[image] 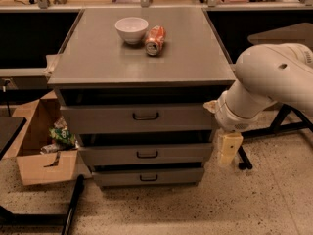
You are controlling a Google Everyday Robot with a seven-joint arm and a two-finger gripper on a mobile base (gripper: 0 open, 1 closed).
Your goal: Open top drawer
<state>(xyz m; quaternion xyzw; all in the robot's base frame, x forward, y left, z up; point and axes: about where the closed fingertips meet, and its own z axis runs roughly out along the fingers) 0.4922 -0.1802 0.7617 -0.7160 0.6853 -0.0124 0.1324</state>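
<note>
floor point(274, 204): speckled terrazzo | left: open cardboard box point(36, 168) | rear: dark-fronted bench point(29, 38) | gripper point(229, 150): low, right of cabinet point(142, 62)

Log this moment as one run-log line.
task: open top drawer | state: looks shut | gripper: low, right of cabinet, off handle | on top: bowl, can on its side
</note>
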